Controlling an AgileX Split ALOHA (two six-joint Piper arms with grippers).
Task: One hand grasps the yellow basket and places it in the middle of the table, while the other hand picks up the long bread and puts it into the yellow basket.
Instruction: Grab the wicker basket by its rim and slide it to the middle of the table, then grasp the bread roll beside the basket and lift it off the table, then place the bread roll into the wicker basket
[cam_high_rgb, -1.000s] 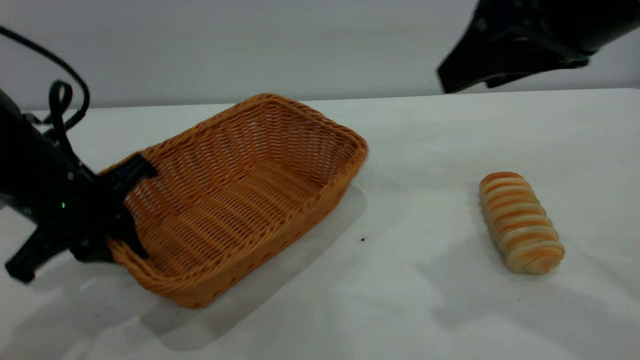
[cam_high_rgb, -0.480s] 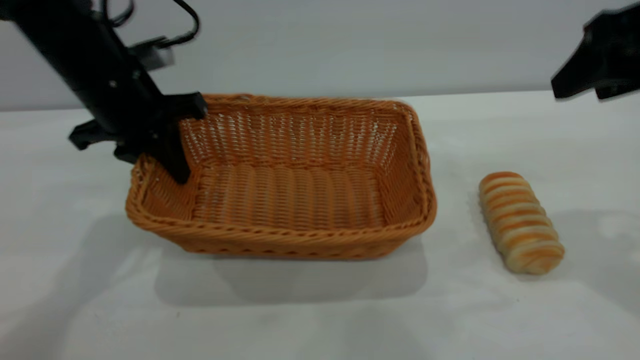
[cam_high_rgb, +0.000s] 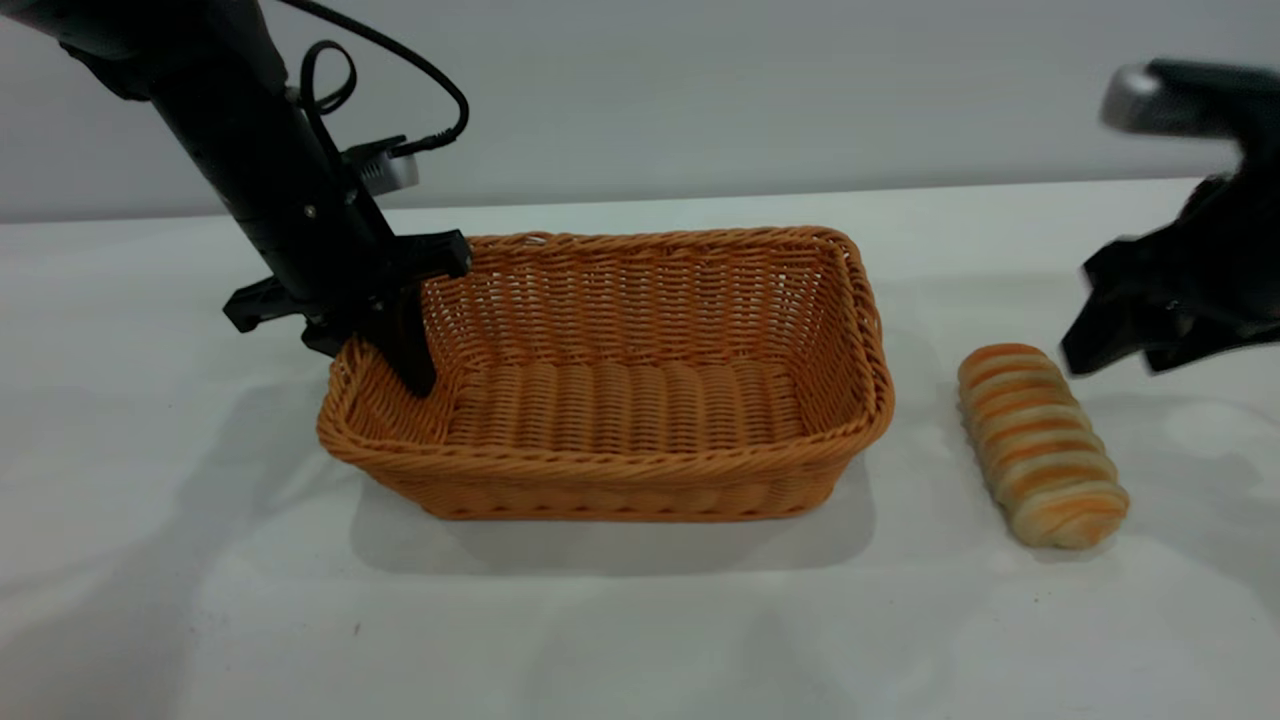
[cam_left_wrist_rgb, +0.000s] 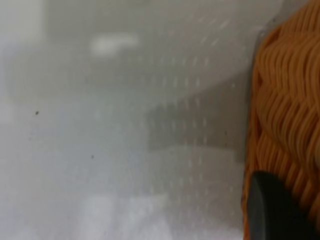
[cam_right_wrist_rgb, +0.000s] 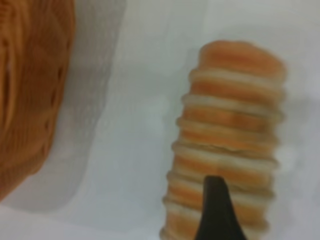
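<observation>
The yellow basket (cam_high_rgb: 640, 400) stands flat on the white table (cam_high_rgb: 640, 620), about in the middle, and is empty. My left gripper (cam_high_rgb: 372, 352) is shut on its left rim, one finger inside the basket and the other outside. The left wrist view shows the woven wall (cam_left_wrist_rgb: 285, 115) and one dark fingertip (cam_left_wrist_rgb: 272, 210) against it. The long bread (cam_high_rgb: 1040, 445) lies on the table right of the basket. My right gripper (cam_high_rgb: 1120, 352) hovers open just above and behind the bread's far end, not touching it. In the right wrist view one fingertip (cam_right_wrist_rgb: 214, 210) overlaps the bread (cam_right_wrist_rgb: 232, 125).
A black cable (cam_high_rgb: 400, 60) loops behind the left arm. The basket's right wall (cam_right_wrist_rgb: 30, 90) is about a hand's width from the bread. The table stretches bare in front of the basket and to its left.
The left gripper carried the basket from the left, turned it square and shifted it a little right onto the table. The right gripper came down from the upper right toward the bread.
</observation>
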